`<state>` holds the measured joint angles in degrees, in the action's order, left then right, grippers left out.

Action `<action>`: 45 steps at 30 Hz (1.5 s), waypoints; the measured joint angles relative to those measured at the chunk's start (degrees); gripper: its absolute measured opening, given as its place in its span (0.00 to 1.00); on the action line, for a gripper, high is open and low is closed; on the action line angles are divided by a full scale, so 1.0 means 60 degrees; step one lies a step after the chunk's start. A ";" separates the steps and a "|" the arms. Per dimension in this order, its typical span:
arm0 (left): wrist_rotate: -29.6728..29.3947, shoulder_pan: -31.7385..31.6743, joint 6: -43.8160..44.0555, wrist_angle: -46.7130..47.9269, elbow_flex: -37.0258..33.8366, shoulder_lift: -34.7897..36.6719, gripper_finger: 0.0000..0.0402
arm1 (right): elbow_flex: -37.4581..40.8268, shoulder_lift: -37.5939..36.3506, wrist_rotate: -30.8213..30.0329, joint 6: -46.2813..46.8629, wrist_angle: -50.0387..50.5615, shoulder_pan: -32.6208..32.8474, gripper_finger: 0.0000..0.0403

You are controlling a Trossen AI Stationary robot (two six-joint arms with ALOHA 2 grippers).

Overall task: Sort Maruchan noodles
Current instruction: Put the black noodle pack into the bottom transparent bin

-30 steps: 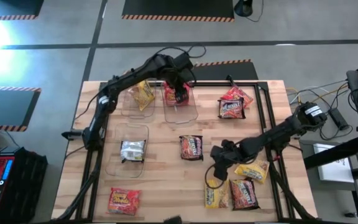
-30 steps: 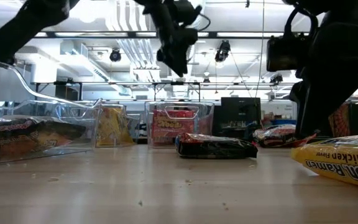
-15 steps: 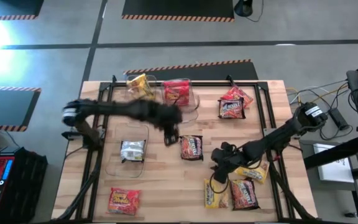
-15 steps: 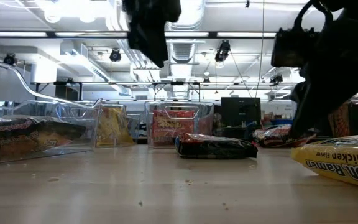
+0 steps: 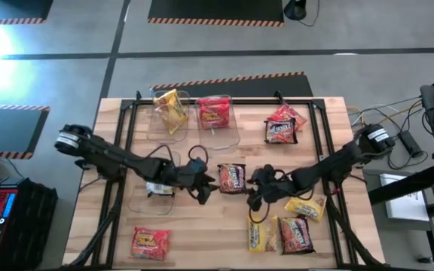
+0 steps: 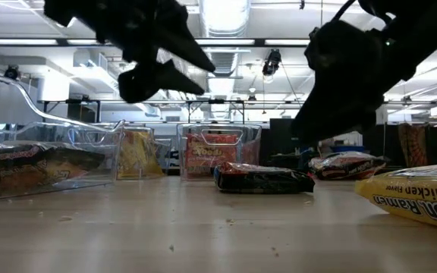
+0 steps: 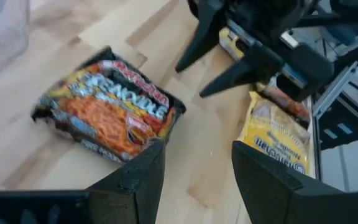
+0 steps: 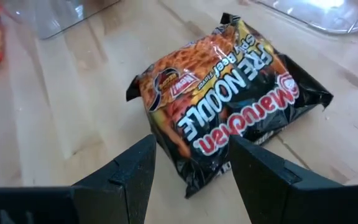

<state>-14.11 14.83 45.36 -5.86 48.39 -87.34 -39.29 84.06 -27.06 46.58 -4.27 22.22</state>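
Closing on the dark packet (image 5: 231,178) mid-surface.
Left tool (image 5: 204,188) and right tool (image 5: 254,190) open, empty; three packets binned, seven loose.

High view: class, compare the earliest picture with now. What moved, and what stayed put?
The left gripper swung from the far red-packet bin to the middle dark packet; the right gripper edged toward it too. Both are open, holding nothing. All packets stayed put.
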 joint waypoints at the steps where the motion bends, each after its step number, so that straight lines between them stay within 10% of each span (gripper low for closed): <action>1: -0.0065 0.0057 0.0010 -0.0197 -0.0073 -0.0083 0.42 | 0.0000 0.0129 -0.0015 -0.0002 -0.0125 -0.0004 0.48; 22: -0.0564 -0.0070 0.3838 -0.2146 -0.0071 -0.2538 0.42 | -0.0005 0.1381 0.0421 0.1066 -0.0638 -0.0007 0.48; 45: -0.0229 -0.0287 0.4027 -0.1535 -0.0071 -0.2487 0.42 | -0.0107 0.0686 0.0078 -0.0028 -0.0968 0.0116 0.48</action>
<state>-15.49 13.10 69.52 -15.07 47.97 -102.26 -39.93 88.18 -26.60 46.41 -10.08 22.91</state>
